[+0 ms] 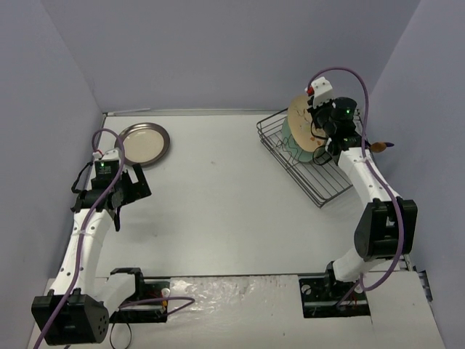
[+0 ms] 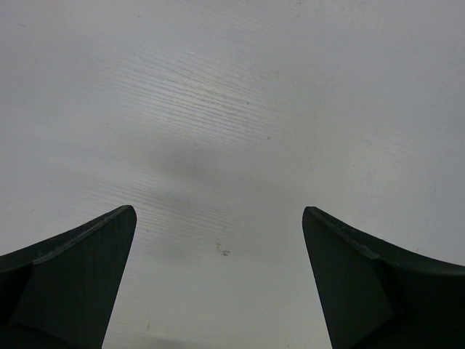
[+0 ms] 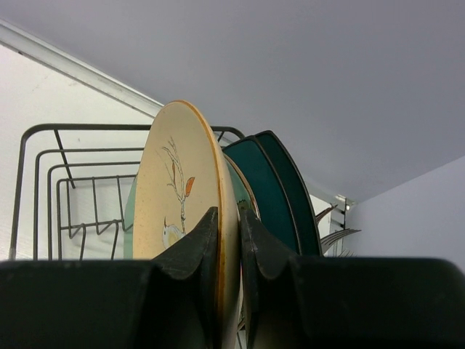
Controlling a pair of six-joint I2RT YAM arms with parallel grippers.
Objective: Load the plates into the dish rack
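A cream floral plate (image 3: 178,196) stands on edge in the black wire dish rack (image 1: 314,183) at the far right corner of the bench, pinched at its rim by the right gripper (image 3: 227,214), one finger pressed against its painted face and the other against its back. The face carries a bare branch with an orange-red mark. Just behind the plate, the right wrist view shows two dark teal plates (image 3: 275,190) upright and close together, and a sliver of mint-green plate (image 1: 293,139) shows low on the front side of the cream one. Whether the cream plate is seated in a slot cannot be told. Near the far left corner, well apart from the rack, a cream plate with a dark-grey rim (image 1: 144,142) lies flat on the white table (image 1: 218,203). The left gripper (image 1: 128,198) hangs just nearer than that plate, its fingers (image 2: 80,269) spread wide over bare tabletop and holding nothing.
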